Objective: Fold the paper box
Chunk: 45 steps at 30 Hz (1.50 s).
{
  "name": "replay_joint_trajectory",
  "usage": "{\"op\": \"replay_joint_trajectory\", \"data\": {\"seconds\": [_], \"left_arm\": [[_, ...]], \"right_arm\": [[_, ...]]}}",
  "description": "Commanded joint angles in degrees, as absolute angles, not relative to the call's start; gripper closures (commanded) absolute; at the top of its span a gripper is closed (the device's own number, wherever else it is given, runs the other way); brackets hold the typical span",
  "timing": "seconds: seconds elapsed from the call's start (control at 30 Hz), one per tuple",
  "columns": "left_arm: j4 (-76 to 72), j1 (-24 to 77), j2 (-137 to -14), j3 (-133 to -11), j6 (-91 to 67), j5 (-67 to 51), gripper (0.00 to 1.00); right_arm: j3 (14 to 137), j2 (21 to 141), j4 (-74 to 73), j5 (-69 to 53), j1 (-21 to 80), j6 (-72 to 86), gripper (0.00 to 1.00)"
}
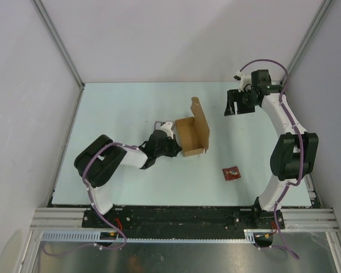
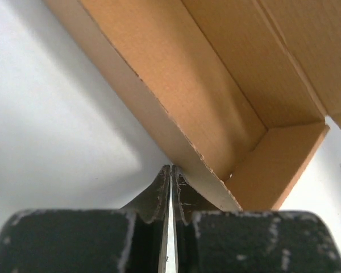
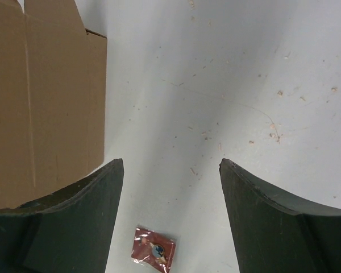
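The paper box (image 1: 192,136) is plain brown cardboard, partly formed into an open tray, with its lid flap standing up on the right side. My left gripper (image 1: 174,145) is shut, with its tips against the outside of the box's left wall. In the left wrist view the shut fingertips (image 2: 171,170) touch the wall's edge and the box interior (image 2: 216,85) fills the upper part. My right gripper (image 1: 237,106) is open and empty, held above the table to the right of the box. In the right wrist view (image 3: 170,165) the box's outer face (image 3: 40,102) is at the left.
A small red square packet (image 1: 232,172) lies on the pale table (image 1: 119,108) at the front right of the box; it also shows in the right wrist view (image 3: 154,250). Grey walls close in the table at the back and on both sides.
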State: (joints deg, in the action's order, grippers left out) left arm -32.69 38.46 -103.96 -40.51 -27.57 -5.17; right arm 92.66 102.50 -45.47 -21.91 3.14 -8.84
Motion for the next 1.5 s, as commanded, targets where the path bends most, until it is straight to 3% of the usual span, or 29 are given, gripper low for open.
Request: {"op": "replay_joint_trajectory", "data": {"seconds": [0.0,0.17,0.5,0.9,1.13,1.47], "left_arm": [[-34.5,40.5,-105.6,-42.9,-29.4,-6.3,0.93],[-34.7,41.2,-105.4,-42.0,-29.4,-4.9,0.92],[-35.0,39.9,-101.0,-38.7,-28.8,-1.8,0.91],[-37.1,40.1,-103.0,-40.4,-29.0,-5.4,0.92],[-37.7,40.3,-103.8,-41.0,-28.9,-6.2,0.93],[-38.1,41.8,-105.0,-42.4,-28.9,-6.5,0.93]], "right_arm": [[93.1,104.4,-43.5,-25.2,3.2,-10.3,0.27],[97.4,110.6,-44.4,-28.6,3.2,-11.5,0.29],[105.2,123.0,-46.9,-33.7,5.4,-15.6,0.47],[105.9,129.1,-45.8,-32.5,10.4,-16.3,0.76],[105.6,130.1,-46.1,-32.2,12.7,-16.7,0.85],[102.7,128.5,-45.6,-33.1,15.1,-18.3,0.88]]}}
